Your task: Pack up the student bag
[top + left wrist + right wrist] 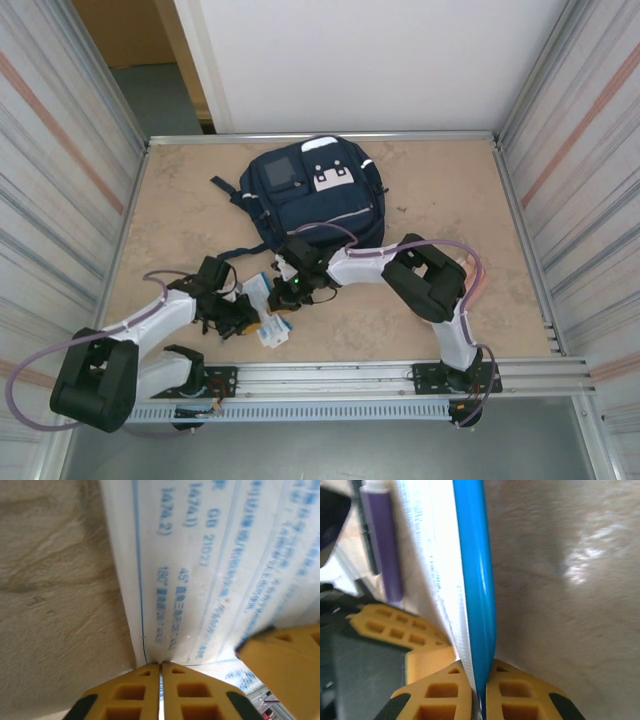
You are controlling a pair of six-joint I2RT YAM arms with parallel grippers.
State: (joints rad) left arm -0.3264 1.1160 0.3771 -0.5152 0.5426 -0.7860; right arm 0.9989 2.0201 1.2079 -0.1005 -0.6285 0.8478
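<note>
The student bag (312,192), navy blue with white patches, lies flat at the back middle of the table. In front of it a white plastic pouch (268,318) with blue print is held between both arms. My left gripper (160,665) is shut on a corner of the pouch (210,570); from above, this gripper (248,316) is at the pouch's left side. My right gripper (479,669) is shut on the pouch's blue zip strip (475,570), and from above it (287,292) is at the pouch's right edge. A purple stick (382,540) shows beside the pouch.
A dark strap (228,188) trails off the bag's left side. Metal rails (320,138) edge the tan table, with corrugated walls on both sides. The other arm's yellow fingers (287,672) sit close at the right in the left wrist view.
</note>
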